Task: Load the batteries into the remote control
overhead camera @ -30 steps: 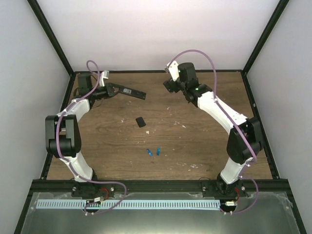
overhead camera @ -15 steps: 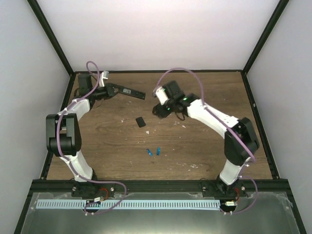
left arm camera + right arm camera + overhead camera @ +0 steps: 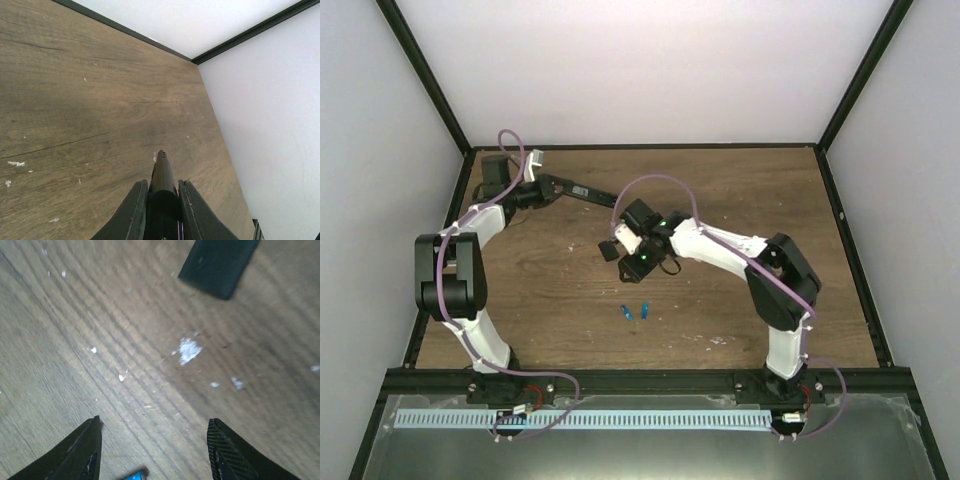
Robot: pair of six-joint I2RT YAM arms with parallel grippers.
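Right wrist view: right jaws half open over the tabletop (image 3: 75, 340), one blue battery (image 3: 135, 475) just below them (pickup step); next, descend squarely. Left jaws clamp the remote control (image 3: 582, 190), far left.

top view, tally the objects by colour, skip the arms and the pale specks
blue: 2, the batteries
black: 2, the remote control and the small cover piece
total: 4
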